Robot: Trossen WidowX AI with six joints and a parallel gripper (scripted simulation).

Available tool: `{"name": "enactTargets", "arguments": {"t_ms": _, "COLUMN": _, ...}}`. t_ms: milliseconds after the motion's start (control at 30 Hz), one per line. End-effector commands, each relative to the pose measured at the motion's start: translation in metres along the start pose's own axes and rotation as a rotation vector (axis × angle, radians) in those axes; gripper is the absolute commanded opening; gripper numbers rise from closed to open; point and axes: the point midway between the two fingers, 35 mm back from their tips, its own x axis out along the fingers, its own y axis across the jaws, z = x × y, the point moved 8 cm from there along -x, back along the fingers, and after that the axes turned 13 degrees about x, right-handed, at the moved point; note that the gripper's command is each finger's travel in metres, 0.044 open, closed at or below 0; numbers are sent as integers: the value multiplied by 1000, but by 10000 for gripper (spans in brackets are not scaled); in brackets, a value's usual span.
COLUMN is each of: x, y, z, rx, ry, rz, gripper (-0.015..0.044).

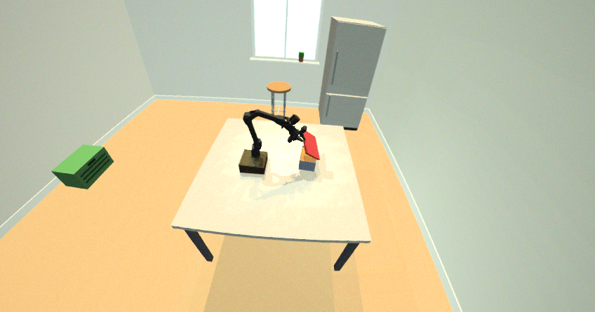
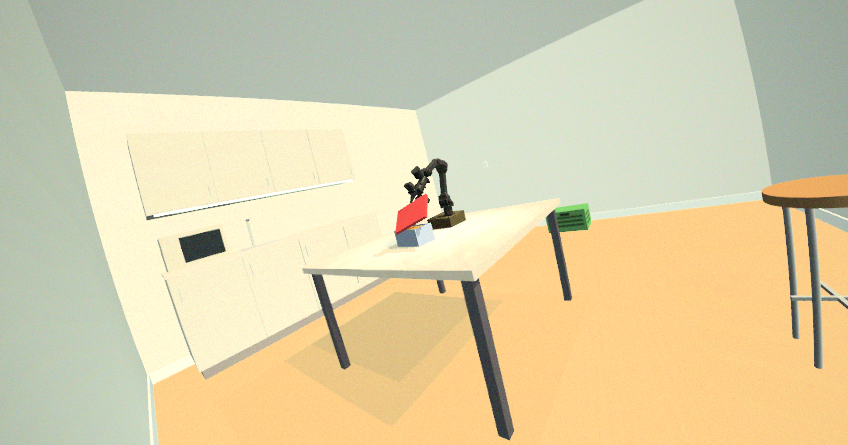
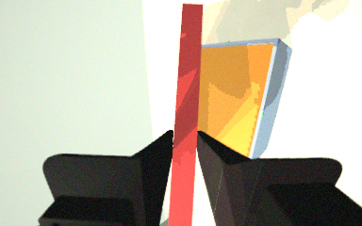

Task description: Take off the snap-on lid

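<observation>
The red lid (image 1: 311, 145) (image 2: 411, 214) (image 3: 188, 94) is tilted steeply above the storage box. My gripper (image 1: 303, 139) (image 3: 185, 136) is shut on the lid near its raised edge, with one finger on each side in the wrist view. The storage box (image 1: 306, 165) (image 2: 415, 236) (image 3: 276, 85) is blue-grey with an orange inside and stands upright on the table (image 1: 266, 216) (image 2: 470, 244). Its open top shows partly beside the lid. Whether the lid's low edge touches the box I cannot tell.
The arm's dark base block (image 1: 252, 161) (image 2: 447, 219) stands on the table to the left of the box in the top view. The table's far edge lies behind the box. A stool (image 1: 278, 87) and a fridge (image 1: 354, 58) stand beyond the table.
</observation>
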Motion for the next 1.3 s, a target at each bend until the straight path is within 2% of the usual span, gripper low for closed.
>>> {"name": "enactTargets", "arguments": {"t_ms": 0, "x": -7, "y": 9, "z": -3, "rx": 0, "ry": 14, "rz": 21, "gripper": 0}}
{"name": "enactTargets", "arguments": {"t_ms": 433, "x": -7, "y": 8, "z": -2, "rx": 0, "ry": 14, "rz": 21, "gripper": 0}}
{"name": "enactTargets", "arguments": {"t_ms": 1267, "x": -3, "y": 13, "z": 50, "rx": -4, "ry": 11, "rz": 21, "gripper": 0}}
